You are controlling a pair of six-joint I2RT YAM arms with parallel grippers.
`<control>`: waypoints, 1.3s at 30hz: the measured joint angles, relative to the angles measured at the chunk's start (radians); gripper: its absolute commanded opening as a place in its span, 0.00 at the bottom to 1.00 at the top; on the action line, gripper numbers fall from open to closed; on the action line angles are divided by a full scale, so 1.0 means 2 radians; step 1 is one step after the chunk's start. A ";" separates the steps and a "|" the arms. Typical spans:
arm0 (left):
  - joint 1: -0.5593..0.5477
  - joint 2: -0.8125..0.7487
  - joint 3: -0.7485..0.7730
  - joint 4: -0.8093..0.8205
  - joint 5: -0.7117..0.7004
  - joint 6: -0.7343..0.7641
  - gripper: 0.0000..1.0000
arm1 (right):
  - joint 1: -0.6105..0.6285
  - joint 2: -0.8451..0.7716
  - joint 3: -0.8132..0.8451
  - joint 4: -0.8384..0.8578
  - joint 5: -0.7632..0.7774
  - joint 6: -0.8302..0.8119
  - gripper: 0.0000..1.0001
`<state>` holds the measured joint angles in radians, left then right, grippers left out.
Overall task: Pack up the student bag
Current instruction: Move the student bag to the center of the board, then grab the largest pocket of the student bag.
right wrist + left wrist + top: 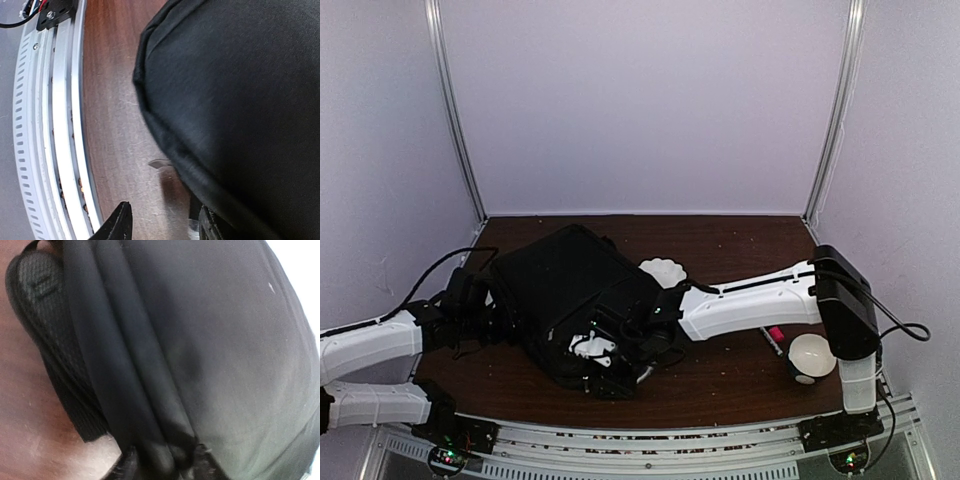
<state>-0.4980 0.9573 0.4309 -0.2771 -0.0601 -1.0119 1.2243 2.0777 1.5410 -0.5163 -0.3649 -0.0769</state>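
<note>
Perforated metal rail is running along the near edge of the brown bench. Just beyond it, at the right, a white bowl is standing upright, with a pink-tipped marker lying just behind it on the wood.

The student bag is lying flat on the bench, left of centre, filling the middle ground.

The right hand is sitting at the bag's near right corner, released. Its fingers are standing apart with bare bench showing between them, and one finger is lying against the bag's edge.

The left hand is pressing in at the bag's left side, clenched on bunched folds of the black fabric.

Farther back, a scalloped white dish is resting just beside the bag's far right edge. White wall panels are closing off the rear.
</note>
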 measured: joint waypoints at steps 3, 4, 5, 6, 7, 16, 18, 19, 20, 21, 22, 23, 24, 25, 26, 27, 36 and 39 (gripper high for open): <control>0.020 0.001 -0.007 0.016 0.003 -0.008 0.00 | -0.007 0.005 0.013 -0.006 0.006 -0.005 0.47; 0.023 -0.001 -0.009 0.020 0.002 -0.009 0.00 | -0.011 0.009 0.021 -0.007 0.007 -0.008 0.47; 0.023 -0.005 -0.011 0.021 0.001 -0.011 0.00 | -0.016 0.015 0.033 -0.009 0.008 -0.013 0.47; 0.027 -0.012 -0.013 0.022 0.000 -0.011 0.00 | -0.020 0.019 0.041 -0.010 0.008 -0.015 0.47; 0.031 -0.023 -0.018 0.023 -0.002 -0.013 0.00 | -0.026 0.026 0.055 -0.015 0.009 -0.018 0.47; 0.044 -0.175 -0.053 -0.046 -0.048 -0.043 0.15 | -0.065 0.092 0.188 -0.060 0.012 -0.033 0.47; 0.046 -0.210 -0.064 -0.069 -0.057 -0.049 0.38 | -0.075 0.112 0.227 -0.067 0.014 -0.035 0.47; 0.047 -0.222 -0.067 -0.079 -0.060 -0.051 0.43 | -0.079 0.117 0.237 -0.068 0.016 -0.036 0.47; 0.047 -0.229 -0.068 -0.086 -0.060 -0.051 0.46 | -0.084 0.119 0.242 -0.068 0.017 -0.036 0.47; 0.047 -0.232 -0.068 -0.091 -0.060 -0.051 0.48 | -0.087 0.119 0.243 -0.068 0.017 -0.036 0.47; 0.047 -0.233 -0.067 -0.096 -0.060 -0.048 0.49 | -0.090 0.118 0.241 -0.068 0.018 -0.036 0.47; 0.047 -0.233 -0.065 -0.106 -0.059 -0.044 0.49 | -0.093 0.114 0.235 -0.063 0.019 -0.036 0.47; 0.047 -0.231 -0.062 -0.114 -0.059 -0.038 0.49 | -0.097 0.105 0.215 -0.054 0.019 -0.035 0.47; 0.047 -0.229 -0.056 -0.126 -0.057 -0.030 0.50 | -0.099 0.094 0.194 -0.049 0.021 -0.035 0.47; 0.047 -0.227 -0.047 -0.136 -0.056 -0.019 0.50 | -0.101 0.078 0.163 -0.044 0.021 -0.034 0.47; 0.047 -0.223 -0.038 -0.144 -0.054 -0.009 0.50 | -0.101 0.064 0.138 -0.043 0.021 -0.032 0.47; 0.044 -0.172 0.035 -0.150 -0.008 0.122 0.49 | -0.084 0.002 0.021 -0.013 -0.004 -0.023 0.43; 0.042 -0.167 0.035 -0.147 0.008 0.150 0.50 | -0.075 0.007 0.032 -0.004 -0.010 -0.023 0.45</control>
<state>-0.4145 0.6235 0.5003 -0.5720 -0.0433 -0.7109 1.0740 2.0914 1.6043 -0.5236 -0.3840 -0.1219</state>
